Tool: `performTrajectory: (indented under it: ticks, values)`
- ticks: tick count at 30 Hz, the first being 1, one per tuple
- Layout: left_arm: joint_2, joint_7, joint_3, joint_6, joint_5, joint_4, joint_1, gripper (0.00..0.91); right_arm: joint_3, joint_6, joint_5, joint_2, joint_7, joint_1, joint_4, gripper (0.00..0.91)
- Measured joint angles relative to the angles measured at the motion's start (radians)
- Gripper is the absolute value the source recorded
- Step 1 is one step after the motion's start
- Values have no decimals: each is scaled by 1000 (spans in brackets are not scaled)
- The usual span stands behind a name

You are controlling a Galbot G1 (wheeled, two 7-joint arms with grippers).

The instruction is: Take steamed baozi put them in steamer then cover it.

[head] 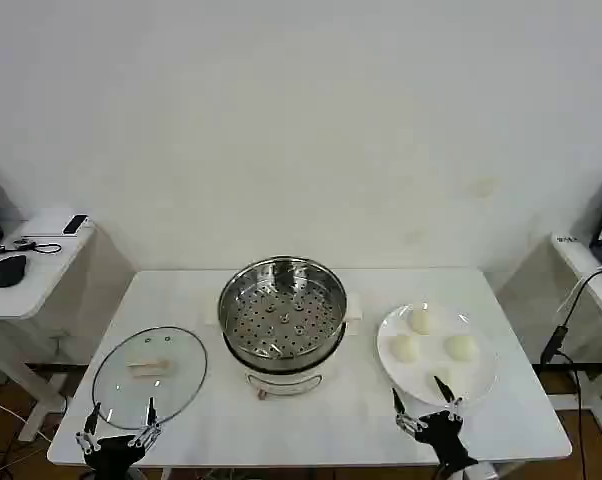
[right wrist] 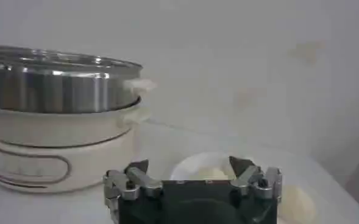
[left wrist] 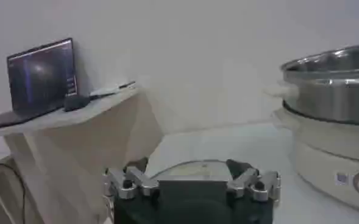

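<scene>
White table (head: 331,420), left to right: left gripper (head: 120,418) spread at near edge by fragile, slippery cover (head: 149,375), grip at bar handle; steamer (head: 282,312) centre, empty; soft, light steamed baozi (head: 405,347) on plate (head: 389,335) right, right gripper (head: 420,402) spread just near, pinch gently.

One steamer (head: 282,313) stands at the middle of the worktop (head: 221,420), its perforated tray bare. One cover (head: 149,376) lies flat at about eight o'clock from it. One white plate (head: 484,372) sits at three o'clock of the steamer, and on it I count four steamed baozi: one at twelve o'clock on the plate (head: 421,321), one at nine (head: 405,347), one at three (head: 461,347), and a fourth at six (head: 450,380), partly behind a gripper finger. Two grippers show at the near edge, the left gripper (head: 121,417) and the right gripper (head: 422,395).
</scene>
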Motion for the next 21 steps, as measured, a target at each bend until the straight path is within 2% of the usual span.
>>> performTrajectory:
  ticks: [5, 10, 14, 17, 21]
  values:
    - [3, 26, -11, 45, 40, -20, -11, 907, 28, -78, -51, -80, -19, 80, -23, 907]
    - [5, 61, -29, 63, 87, -36, -17, 907, 33, -163, -106, -196, -79, 192, -71, 907]
    - [2, 75, -44, 71, 117, -48, -15, 907, 13, -213, -157, -304, -161, 308, -132, 907]
    - [0, 81, -53, 76, 133, -56, -10, 907, -27, -233, -200, -389, -245, 415, -187, 907]
    - [-3, 86, -65, 83, 147, -61, -9, 907, -136, -241, -251, -498, -382, 596, -270, 907]
